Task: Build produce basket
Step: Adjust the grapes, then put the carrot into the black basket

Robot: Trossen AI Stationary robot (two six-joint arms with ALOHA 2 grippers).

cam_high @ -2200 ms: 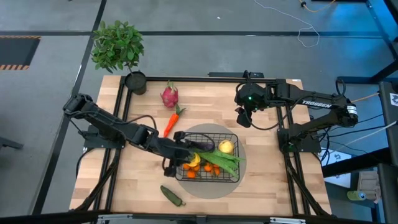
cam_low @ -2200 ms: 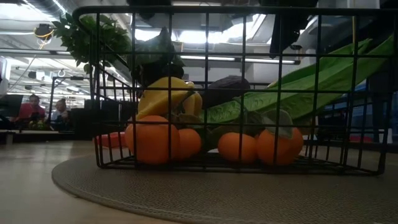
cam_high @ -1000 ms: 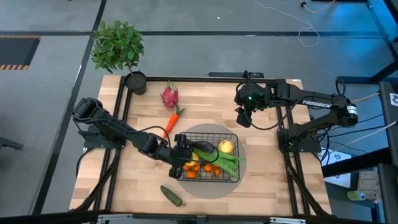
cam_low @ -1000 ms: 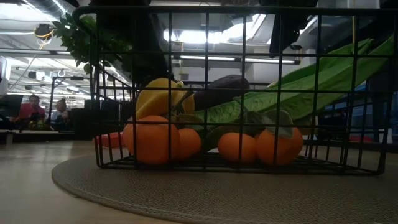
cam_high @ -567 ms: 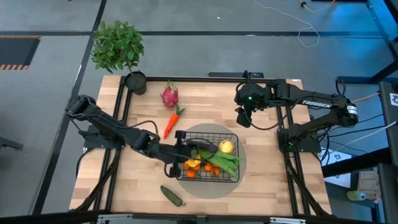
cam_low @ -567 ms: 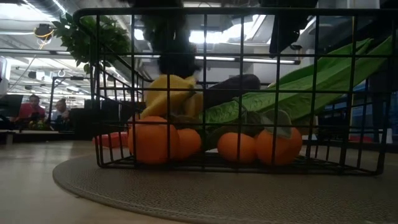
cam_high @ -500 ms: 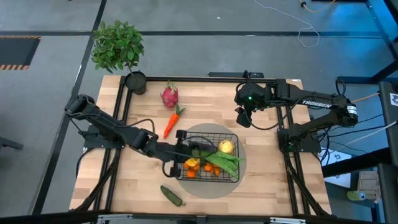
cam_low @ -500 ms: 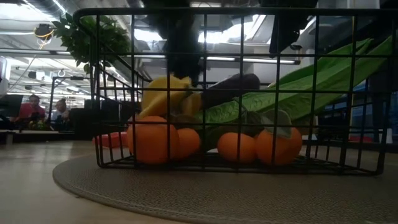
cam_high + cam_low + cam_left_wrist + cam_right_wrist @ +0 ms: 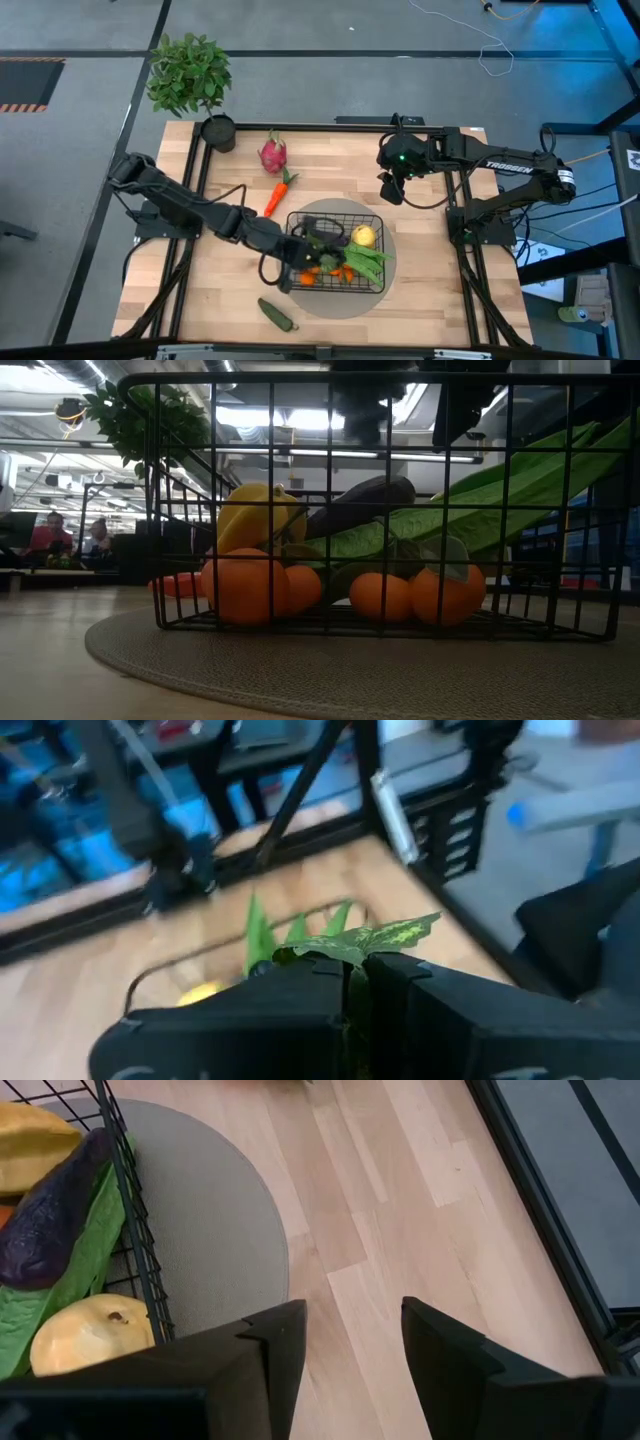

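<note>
The black wire basket (image 9: 335, 213) stands on a round grey mat (image 9: 340, 306). It holds a lemon (image 9: 363, 236), a yellow pepper (image 9: 250, 515), tangerines (image 9: 245, 585), a purple eggplant (image 9: 360, 500) and long green leaves (image 9: 500, 500). My left gripper (image 9: 318, 240) reaches into the basket from the table's left, its fingers shut. A mottled green leaf (image 9: 360, 938) lies right at its tips. A dragon fruit (image 9: 272, 154), a carrot (image 9: 276, 195) and a cucumber (image 9: 277, 314) lie on the table. My right gripper (image 9: 392, 190) hangs open beyond the basket's far right corner, nothing between its fingers. My left gripper has its shut fingertips (image 9: 400, 982) against the mottled green leaf (image 9: 405, 928), which spreads across both tips. Whether the leaf is pinched in the seam or only lies against the tips, I cannot tell. The fingers come from the table's left, over the basket's left wall.
A potted plant (image 9: 190, 75) stands at the far left corner. Black frame rails run along the table's left and right sides. Bare wood lies near the front edge and between the basket and the right rail. People sit far off in the room (image 9: 50, 535).
My left gripper has gone from the basket's left wall toward the table's right, farther in over the produce. The eggplant has tipped: its end nearer the green leaves stands higher than before. The right arm has kept still.
</note>
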